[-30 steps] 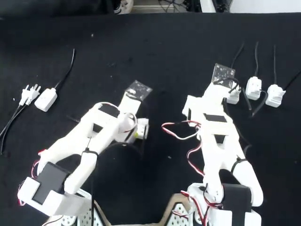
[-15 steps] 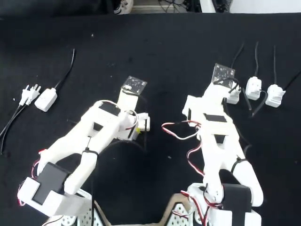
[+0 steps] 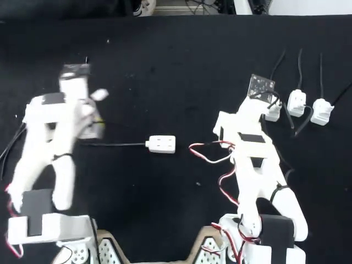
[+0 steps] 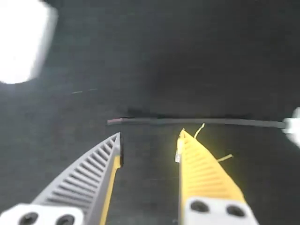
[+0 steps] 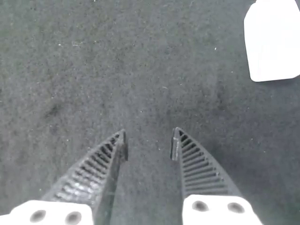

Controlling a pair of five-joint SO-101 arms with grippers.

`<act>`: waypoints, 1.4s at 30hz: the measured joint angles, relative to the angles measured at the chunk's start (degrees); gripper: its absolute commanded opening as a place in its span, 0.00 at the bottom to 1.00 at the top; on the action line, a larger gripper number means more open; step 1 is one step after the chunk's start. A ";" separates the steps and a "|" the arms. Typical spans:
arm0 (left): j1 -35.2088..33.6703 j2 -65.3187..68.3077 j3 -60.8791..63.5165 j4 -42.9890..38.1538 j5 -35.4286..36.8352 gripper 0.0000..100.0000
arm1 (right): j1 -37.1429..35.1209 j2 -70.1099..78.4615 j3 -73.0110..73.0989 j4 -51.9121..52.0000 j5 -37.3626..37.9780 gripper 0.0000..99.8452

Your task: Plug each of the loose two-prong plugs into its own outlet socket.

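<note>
A white outlet socket block lies mid-table, and its black cord runs left toward my left arm. My left gripper hovers at the far left, blurred. In the left wrist view it is open over the black cord, with a white blurred body beyond. Three white outlet socket blocks with black cords lie at the right. My right gripper is beside them. In the right wrist view it is open over bare cloth, with a white outlet socket block off to one side.
Black cloth covers the table. Thin black cords trail off at the left edge. The red and white wiring of the right arm hangs just right of the socket block.
My left arm has swung from the middle of the table to the far left. The white socket block stays behind in the middle. The right arm has not moved.
</note>
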State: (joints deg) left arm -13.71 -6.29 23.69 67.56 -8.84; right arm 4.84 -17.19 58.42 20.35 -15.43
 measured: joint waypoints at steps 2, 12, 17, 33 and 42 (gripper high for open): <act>-5.71 0.00 0.00 0.00 -4.75 0.20 | -0.18 0.00 0.00 0.00 0.00 0.14; -23.30 0.00 -5.98 -3.08 -19.60 0.20 | -2.64 0.00 0.00 0.00 0.00 0.14; -25.32 0.00 -6.42 -7.56 -25.67 0.20 | -2.81 0.00 0.00 0.00 0.00 0.14; -32.70 16.44 -14.15 -13.45 -33.76 0.20 | -2.81 0.00 0.00 0.00 0.00 0.14; -35.16 24.97 -17.32 -13.45 -33.76 0.20 | -2.81 0.00 0.00 0.00 0.00 0.14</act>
State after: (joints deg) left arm -48.88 18.68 6.37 54.11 -42.59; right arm 2.02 -17.19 58.42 20.35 -15.43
